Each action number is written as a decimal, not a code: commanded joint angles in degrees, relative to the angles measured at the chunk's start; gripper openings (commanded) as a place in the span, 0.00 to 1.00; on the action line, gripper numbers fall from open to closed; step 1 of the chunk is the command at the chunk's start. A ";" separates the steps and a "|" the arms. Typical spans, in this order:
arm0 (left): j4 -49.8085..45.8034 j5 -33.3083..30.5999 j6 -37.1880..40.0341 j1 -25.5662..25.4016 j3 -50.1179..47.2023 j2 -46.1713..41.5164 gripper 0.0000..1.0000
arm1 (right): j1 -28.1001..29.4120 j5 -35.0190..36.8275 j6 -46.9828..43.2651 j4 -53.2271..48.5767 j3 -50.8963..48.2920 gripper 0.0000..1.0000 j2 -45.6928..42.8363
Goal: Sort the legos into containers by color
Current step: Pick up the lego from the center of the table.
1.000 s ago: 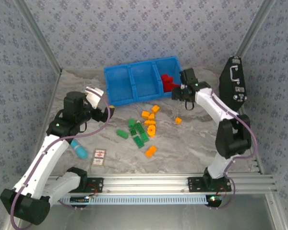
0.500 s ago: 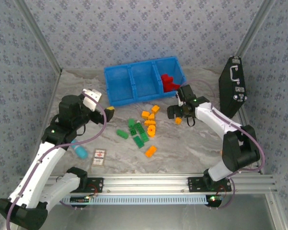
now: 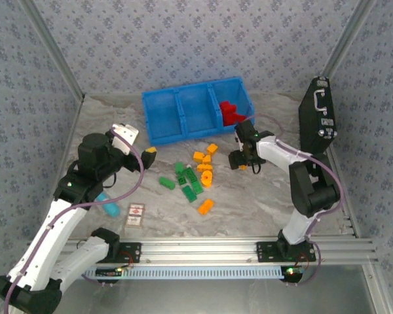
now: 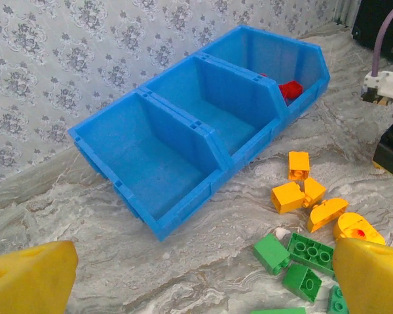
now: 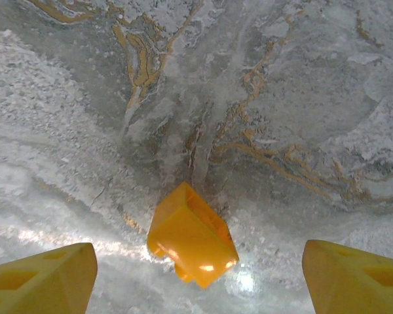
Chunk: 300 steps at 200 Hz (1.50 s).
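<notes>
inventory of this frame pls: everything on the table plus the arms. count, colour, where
bin: one, bright blue, three compartments, far middle of the table
red legos: a few, exact count unclear, in the bin's right compartment
orange-yellow legos: about seven, loose in front of the bin
green legos: about five, just left of the orange-yellow ones
cylinder: one, light blue, near left, partly behind the left arm
card: one, printed, flat, right of the cylinder
case: one, black with a metal handle, at the right wall
table: one, grey marbled
left gripper: open, yellow fingers, holding nothing, facing the bin
right gripper: open, yellow fingers, straddling an orange-yellow lego without touching it
</notes>
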 commanded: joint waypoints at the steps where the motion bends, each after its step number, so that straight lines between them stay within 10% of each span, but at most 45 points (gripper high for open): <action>1: -1.05 -0.86 0.78 -0.53 0.64 -1.14 1.00 | 0.19 1.82 -1.18 -2.26 2.47 0.79 2.06; 203: -1.28 -4.21 1.91 -0.80 -0.57 -1.96 1.00 | -0.33 2.20 -0.05 -5.73 6.70 0.31 9.51; 300: -1.40 -4.19 2.89 -0.20 -0.70 -1.23 1.00 | 0.50 -0.98 3.57 -11.20 17.38 0.26 5.60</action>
